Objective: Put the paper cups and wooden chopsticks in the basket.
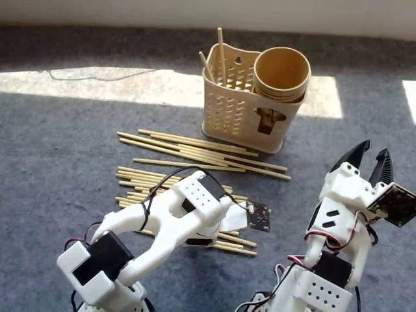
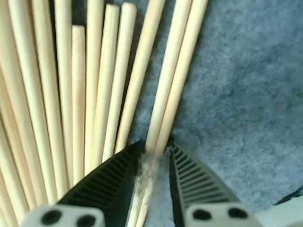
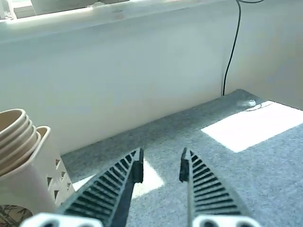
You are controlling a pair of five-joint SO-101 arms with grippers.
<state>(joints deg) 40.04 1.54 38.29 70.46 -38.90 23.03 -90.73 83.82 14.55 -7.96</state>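
A cream basket [image 1: 234, 110] stands at the back with stacked paper cups [image 1: 281, 71] and two upright chopsticks [image 1: 221, 52] in it. Several wooden chopsticks [image 1: 195, 146] lie on the grey carpet in front of it. My left arm [image 1: 195, 208] bends down over the nearer pile. My left gripper [image 2: 155, 147] is part open around a pair of chopsticks [image 2: 175, 80] lying side by side at the edge of that pile. My right gripper [image 1: 374, 151] is raised at the right, open and holding nothing [image 3: 161, 163]. The cups [image 3: 16, 137] and basket [image 3: 47, 184] sit off to its side.
Grey carpet [image 1: 65, 143] covers the floor, with sunlit patches behind the basket. A white wall [image 3: 142, 71] with a dark cable [image 3: 232, 42] stands beyond. Bare carpet lies left of the chopsticks and between the basket and my right arm.
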